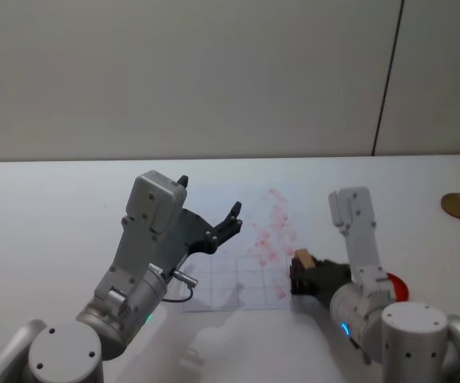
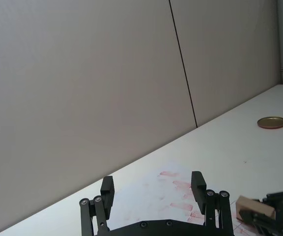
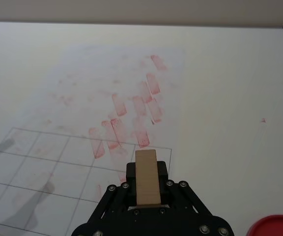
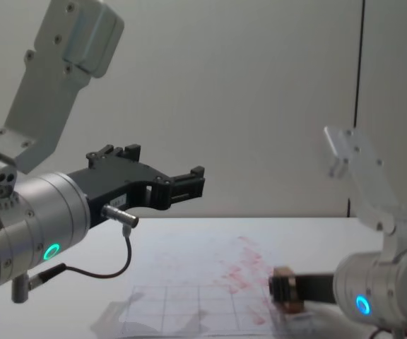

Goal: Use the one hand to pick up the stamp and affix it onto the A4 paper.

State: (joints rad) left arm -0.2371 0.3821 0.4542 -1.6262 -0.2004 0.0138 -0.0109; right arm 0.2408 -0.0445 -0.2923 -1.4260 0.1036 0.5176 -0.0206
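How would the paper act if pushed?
The paper looks thin, so it would probably slide or wrinkle. Nothing seems to pin it: the right gripper holds the stamp near its edge, the left gripper hangs above.

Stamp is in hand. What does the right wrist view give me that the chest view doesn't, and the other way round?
The right wrist view adds the red ink pad and a top-down look at the grid lines. The chest view adds the left gripper, jaws open, held high above the table, and a side look at the stamp's height. Both show the right gripper shut on the stamp, low over the right-hand side of the A4 paper, near its red marks.
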